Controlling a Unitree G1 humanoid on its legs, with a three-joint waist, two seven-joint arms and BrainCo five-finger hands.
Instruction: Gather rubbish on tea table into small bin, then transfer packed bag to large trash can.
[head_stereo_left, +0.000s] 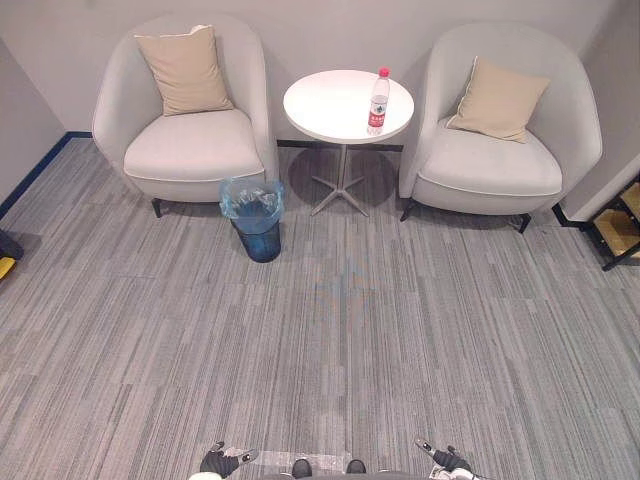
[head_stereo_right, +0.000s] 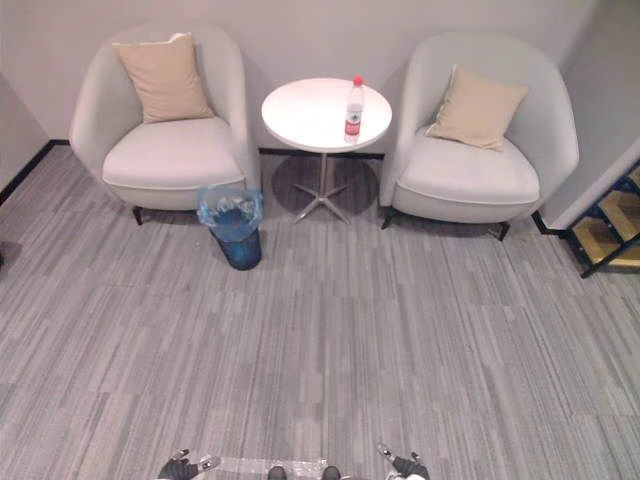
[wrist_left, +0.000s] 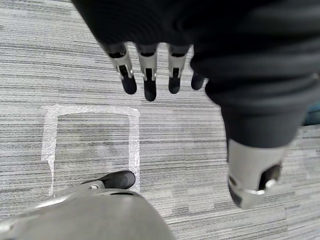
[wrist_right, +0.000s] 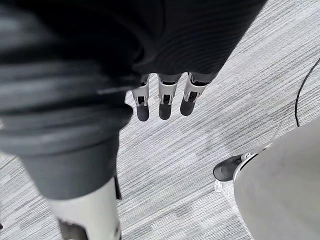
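Left hand (wrist_left: 149, 70) and right hand (wrist_right: 165, 102) hang empty, uncurled, over the carpet (head_stereo_left: 420, 330), well apart from the tea table (head_stereo_left: 320, 108), where a red-capped bottle (head_stereo_left: 378, 102) stands near the right edge, with the bag-lined small bin (head_stereo_left: 254, 220) floor-parked nearby, seemingly for easy dropping.

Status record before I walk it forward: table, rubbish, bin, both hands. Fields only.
tea table: round, white, between left armchair and right armchair
rubbish: one bottle, red cap, upright on the table's right part
small bin: on the carpet by the left armchair's front, lined with a blue bag; contents unclear
left hand: fingers straight, holding nothing
right hand: fingers straight, holding nothing
reach: table and bin lie far across the carpet from both hands
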